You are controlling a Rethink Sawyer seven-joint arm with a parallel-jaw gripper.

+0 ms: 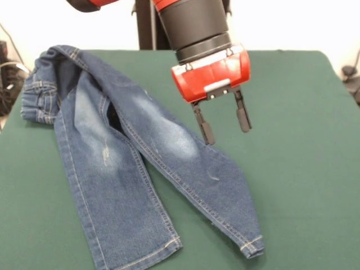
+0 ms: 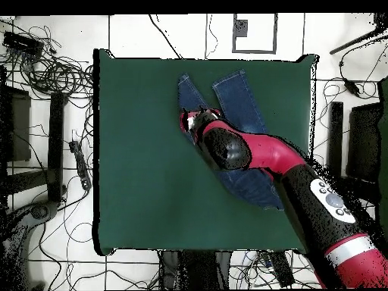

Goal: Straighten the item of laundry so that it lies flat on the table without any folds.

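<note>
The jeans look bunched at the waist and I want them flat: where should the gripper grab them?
Probably the crumpled waistband, from above: it is folded over itself at the table edge. The open gripper hovers above the jeans, by one leg.

My pincer (image 1: 224, 123) hangs with its fingers spread, above the jeans (image 1: 129, 152) by one leg's edge. In the front view, bare table (image 1: 298, 169) lies wide to its right, with nothing in the way. The jeans cover the left, waistband bunched at the far left corner. In the overhead view my arm (image 2: 258, 155) crosses over them.
</note>
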